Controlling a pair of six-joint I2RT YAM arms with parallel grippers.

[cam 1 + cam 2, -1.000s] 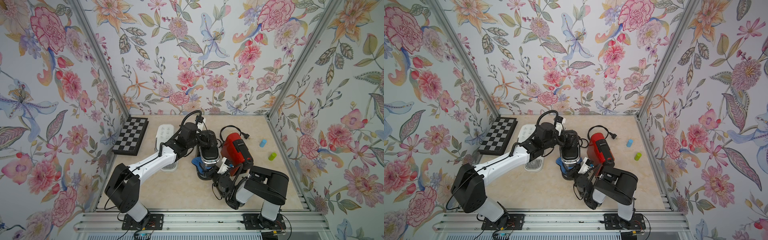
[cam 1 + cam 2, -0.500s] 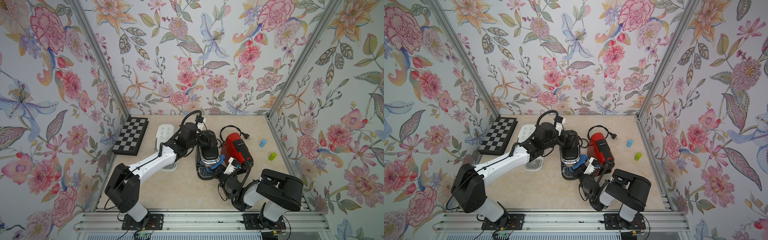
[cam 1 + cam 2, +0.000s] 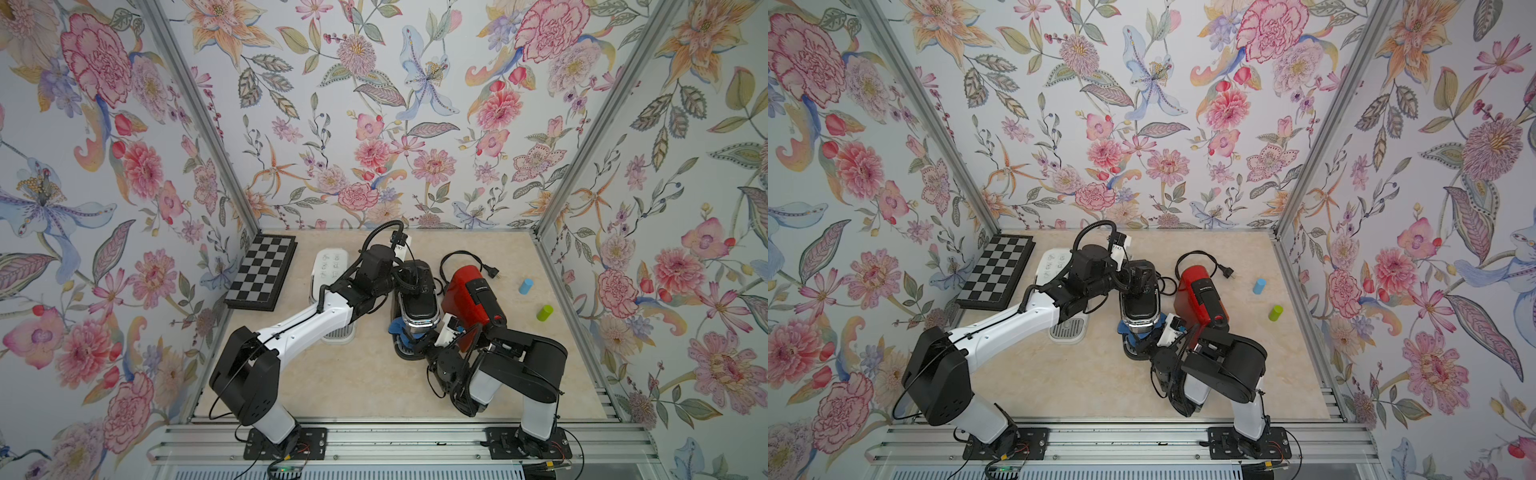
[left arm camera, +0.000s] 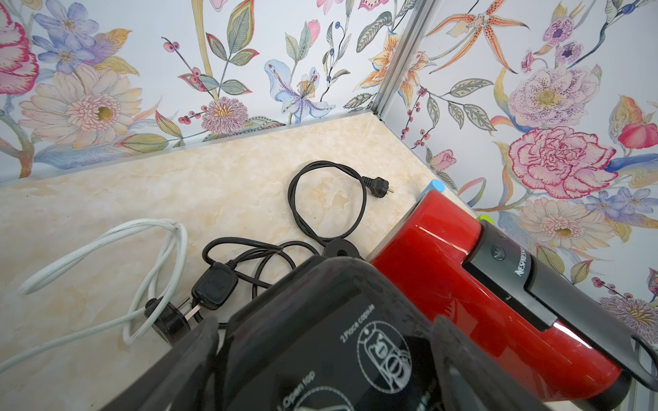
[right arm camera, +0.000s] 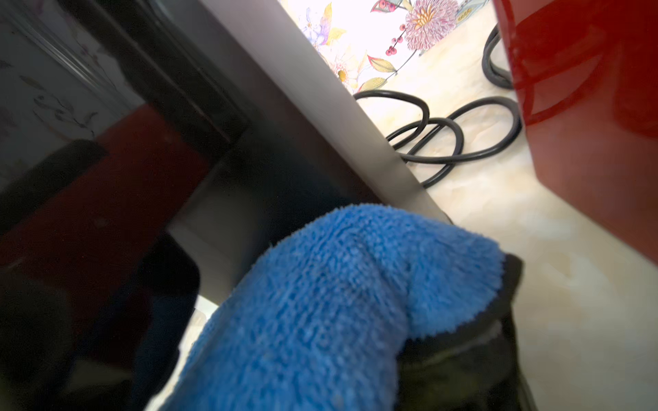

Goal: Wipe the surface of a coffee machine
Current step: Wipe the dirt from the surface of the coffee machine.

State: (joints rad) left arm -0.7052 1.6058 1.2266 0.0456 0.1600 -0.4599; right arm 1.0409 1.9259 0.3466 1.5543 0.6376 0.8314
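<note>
The black coffee machine [image 3: 417, 305] [image 3: 1139, 305] stands mid-table. My left gripper [image 3: 415, 280] [image 4: 324, 325] straddles its rear top, one finger pressed on each side of the body [image 4: 320, 320]. My right gripper [image 3: 415, 343] [image 3: 1144, 343] is low at the machine's front, shut on a blue cloth [image 3: 397, 326] [image 3: 1125, 328]. In the right wrist view the cloth [image 5: 338, 302] covers the jaws and lies against the machine's glossy lower front [image 5: 213, 160].
A red coffee machine [image 3: 473, 297] [image 4: 445, 267] stands close on the right, a white one [image 3: 332, 270] on the left behind my left arm. Black and white cords [image 4: 327, 199] [image 4: 142, 249] lie behind. A checkerboard [image 3: 262, 272], blue cylinder [image 3: 525, 286] and green cylinder [image 3: 544, 312] sit further out.
My right gripper swept the cloth rightward across the black machine's front, then back to its left front corner. The left gripper has kept its hold.
</note>
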